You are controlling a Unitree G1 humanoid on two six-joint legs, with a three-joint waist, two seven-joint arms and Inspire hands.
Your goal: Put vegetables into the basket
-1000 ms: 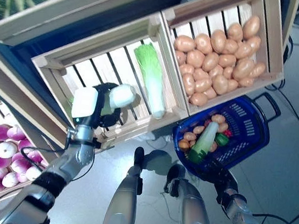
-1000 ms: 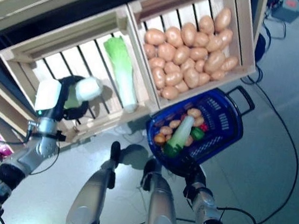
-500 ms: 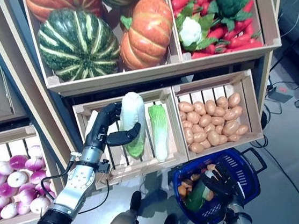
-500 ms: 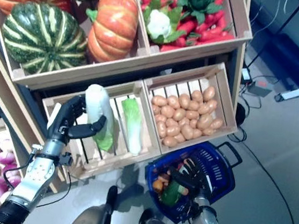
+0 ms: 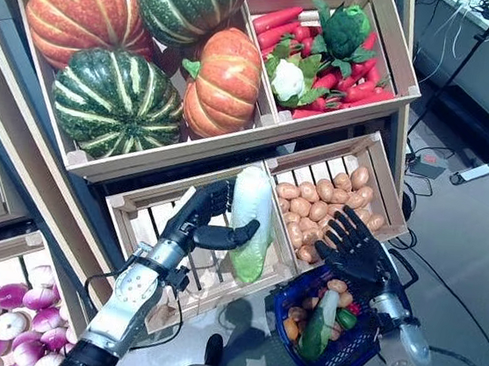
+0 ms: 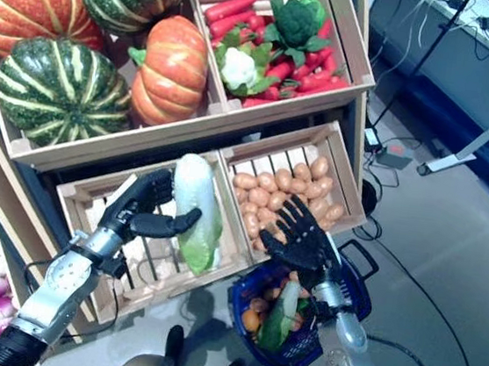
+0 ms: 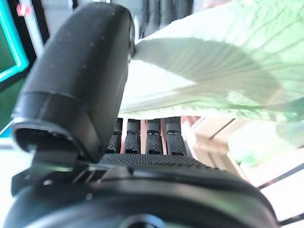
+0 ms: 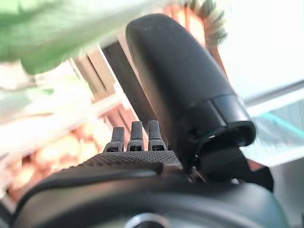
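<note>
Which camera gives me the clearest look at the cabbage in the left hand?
Left eye view: the whole cabbage shows, gripped by the left hand. Right eye view shows the same. Left wrist view shows only close-up leaf; right wrist view a blurred green edge.

Wood, plastic and gloss
Pale unfinished slatted wood is seen in the crates (image 5: 367, 153); the basket (image 5: 358, 350) is blue plastic mesh; the floor (image 5: 475, 253) is glossy.

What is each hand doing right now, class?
Left hand: shut on the napa cabbage.
Right hand: open, fingers spread above the blue basket.

Head pair looks down — wrists close on cabbage (image 7: 204, 71).
</note>
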